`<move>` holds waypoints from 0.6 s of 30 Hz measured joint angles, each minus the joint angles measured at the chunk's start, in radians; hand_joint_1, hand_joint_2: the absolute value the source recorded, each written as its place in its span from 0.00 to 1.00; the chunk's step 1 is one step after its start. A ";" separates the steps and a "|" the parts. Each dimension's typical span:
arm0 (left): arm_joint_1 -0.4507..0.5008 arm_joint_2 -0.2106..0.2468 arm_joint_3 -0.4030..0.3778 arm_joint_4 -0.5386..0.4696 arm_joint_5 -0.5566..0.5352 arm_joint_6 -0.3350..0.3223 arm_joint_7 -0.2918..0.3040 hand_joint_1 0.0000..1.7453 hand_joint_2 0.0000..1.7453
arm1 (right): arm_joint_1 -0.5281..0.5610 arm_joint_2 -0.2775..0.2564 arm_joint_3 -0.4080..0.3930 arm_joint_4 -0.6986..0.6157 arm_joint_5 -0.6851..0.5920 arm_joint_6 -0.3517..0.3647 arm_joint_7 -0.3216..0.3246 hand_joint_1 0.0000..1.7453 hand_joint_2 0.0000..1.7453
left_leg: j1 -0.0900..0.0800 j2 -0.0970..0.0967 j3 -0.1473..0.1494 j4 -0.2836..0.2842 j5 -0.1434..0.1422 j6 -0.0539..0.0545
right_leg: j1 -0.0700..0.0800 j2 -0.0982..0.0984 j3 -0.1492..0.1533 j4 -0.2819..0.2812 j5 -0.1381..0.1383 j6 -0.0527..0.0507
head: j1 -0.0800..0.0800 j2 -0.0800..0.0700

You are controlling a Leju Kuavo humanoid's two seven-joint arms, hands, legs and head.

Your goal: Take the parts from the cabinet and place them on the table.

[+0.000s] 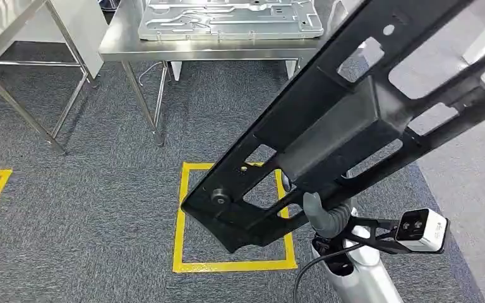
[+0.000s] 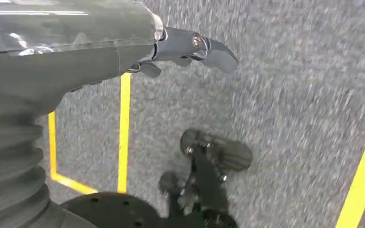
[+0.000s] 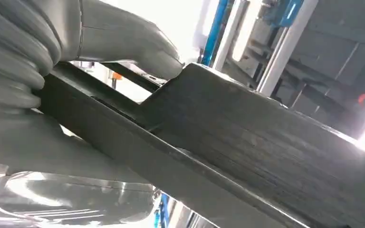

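While the right hand (image 3: 100, 52) gripped the long black part (image 1: 328, 126), the table (image 1: 120, 44) waited ahead.
Left hand (image 2: 190, 47) hung open, holding nothing; better keep the part level when approaching.

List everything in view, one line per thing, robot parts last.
Long frame part: one, black, held up over the carpet by the right hand.
Steel table: one, silver, ahead across the carpet.
Metal plate: one, silver, lying on that table.
Second table frame: one, silver, left of the first.
Taped squares: two, yellow, on the grey carpet.
Wrist camera: one, white, on the right arm.
Left hand: grey, hanging over the carpet, holding nothing.
Right hand: grey, gripping the frame part.
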 joint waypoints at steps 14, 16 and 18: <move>-0.002 0.006 -0.002 0.000 -0.006 -0.001 -0.010 0.00 1.00 | 0.003 -0.002 -0.014 0.003 0.005 -0.020 -0.001 1.00 1.00 | 0.001 0.011 -0.033 0.165 -0.122 -0.057 | 0.002 -0.013 0.087 -0.234 0.142 -0.051 | 0.000 0.000; 0.002 0.006 -0.002 0.000 -0.006 -0.001 -0.010 0.00 1.00 | 0.006 -0.002 -0.014 0.003 0.005 -0.020 0.000 1.00 1.00 | 0.002 0.011 -0.124 0.317 -0.170 -0.062 | 0.004 -0.009 0.096 -0.233 0.131 -0.054 | 0.000 0.000; 0.005 0.007 -0.003 0.000 -0.006 -0.001 -0.011 0.00 1.00 | 0.008 -0.002 -0.014 0.003 0.005 -0.020 0.000 1.00 1.00 | 0.002 0.011 -0.143 0.308 -0.124 -0.059 | 0.005 -0.004 0.113 -0.233 0.117 -0.052 | 0.000 0.000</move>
